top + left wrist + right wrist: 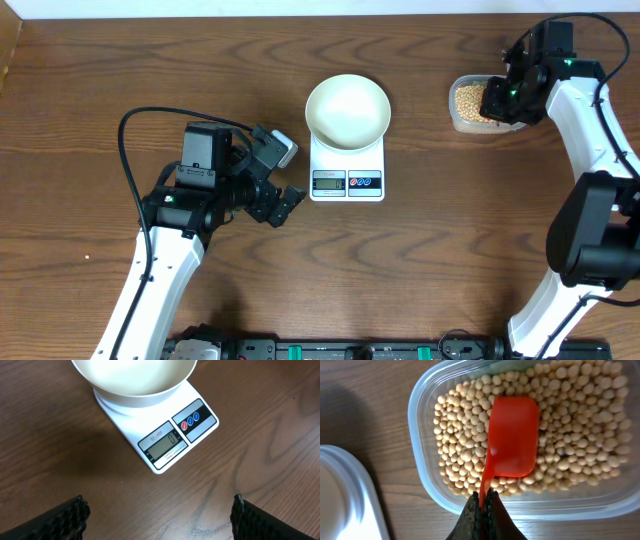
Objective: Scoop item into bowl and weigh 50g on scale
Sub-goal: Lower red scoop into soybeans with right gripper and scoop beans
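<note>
The right arm reaches over the clear tub (pixel 420 420), its right tool (pixel 483 502) pinching the handle of the red scoop (pixel 512 435), whose head rests on the beans (pixel 460 425). The left arm crouches over the surface (pixel 100 80), its left tool (pixel 160 520) spread wide, facing the scale (pixel 347 182) that carries the empty bowl (pixel 347 110).

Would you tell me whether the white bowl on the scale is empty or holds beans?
Empty: the bowl on the scale shows only a bare white interior.
</note>
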Motion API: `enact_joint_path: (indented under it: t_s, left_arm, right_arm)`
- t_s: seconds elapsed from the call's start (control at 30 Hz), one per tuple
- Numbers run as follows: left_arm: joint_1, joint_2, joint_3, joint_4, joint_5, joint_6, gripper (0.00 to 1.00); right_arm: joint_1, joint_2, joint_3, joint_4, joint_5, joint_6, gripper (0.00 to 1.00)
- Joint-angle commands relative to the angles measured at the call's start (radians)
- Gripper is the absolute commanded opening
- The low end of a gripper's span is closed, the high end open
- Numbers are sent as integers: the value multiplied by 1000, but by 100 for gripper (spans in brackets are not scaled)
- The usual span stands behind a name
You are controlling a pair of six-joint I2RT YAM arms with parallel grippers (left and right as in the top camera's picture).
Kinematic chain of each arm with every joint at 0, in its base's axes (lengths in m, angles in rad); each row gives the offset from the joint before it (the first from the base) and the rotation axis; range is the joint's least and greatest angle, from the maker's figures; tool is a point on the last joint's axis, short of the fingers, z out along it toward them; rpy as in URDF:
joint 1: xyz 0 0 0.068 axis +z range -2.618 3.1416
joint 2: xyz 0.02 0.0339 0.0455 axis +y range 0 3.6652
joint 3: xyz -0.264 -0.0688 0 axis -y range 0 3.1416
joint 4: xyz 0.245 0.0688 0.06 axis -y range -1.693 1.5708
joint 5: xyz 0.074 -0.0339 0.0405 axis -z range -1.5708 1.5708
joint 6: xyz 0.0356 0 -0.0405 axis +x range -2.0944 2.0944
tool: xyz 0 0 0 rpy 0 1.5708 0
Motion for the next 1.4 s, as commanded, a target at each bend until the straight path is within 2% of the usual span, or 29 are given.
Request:
enact_joint_path:
  t_s: [0.0, 0.5, 0.7, 1.37]
  left_arm:
    - [-3, 3, -4, 0, -5, 9, 93]
    - [-3, 3, -4, 0, -5, 9, 93]
    - [-3, 3, -4, 0, -5, 9, 93]
    - [-3, 3, -3, 0, -5, 9, 93]
  right_arm:
    - [-2, 43, 4, -12, -110, 44, 1]
    - [-163, 43, 4, -24, -389, -5, 1]
    - [-200, 43, 4, -54, -438, -44, 1]
    - [-333, 47, 4, -38, -597, -49, 1]
